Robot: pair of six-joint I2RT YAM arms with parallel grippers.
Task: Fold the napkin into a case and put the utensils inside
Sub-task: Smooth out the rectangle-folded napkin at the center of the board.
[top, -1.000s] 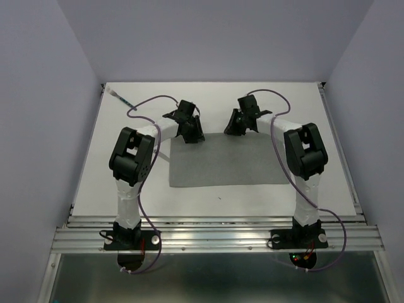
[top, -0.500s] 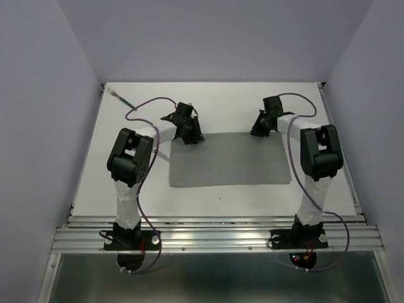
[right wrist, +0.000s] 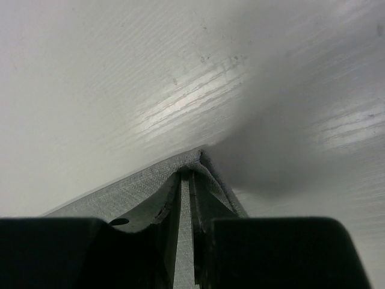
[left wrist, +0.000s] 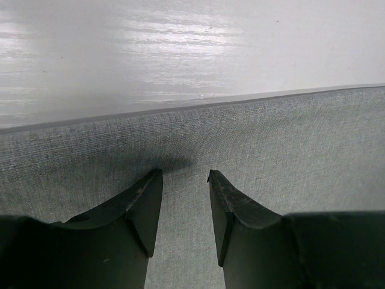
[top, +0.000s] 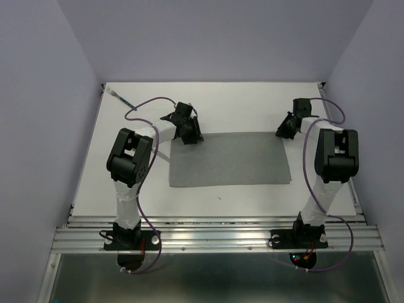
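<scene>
Pinching the napkin at its far right corner with the right gripper. Clamped tight on the cloth per the right wrist view, fingers pressed together, with the corner bunched into a small raised ridge right at the tips and bare white table just beyond them. Resting the left gripper released: slightly parted, nothing pinched between, tips down on or just above the grey cloth, cannot tell which. Sitting just short of the napkin's far edge there, close to the far left corner, with table starting right ahead of the tips. Leaving the rest of the napkin spread flat on the near side of both grippers, between them and the arm bases, with no fold visible from the top view. Spotting one teal-handled utensil well away, beyond and to the left of the left gripper, by the table's far left corner; too small to tell which piece.
</scene>
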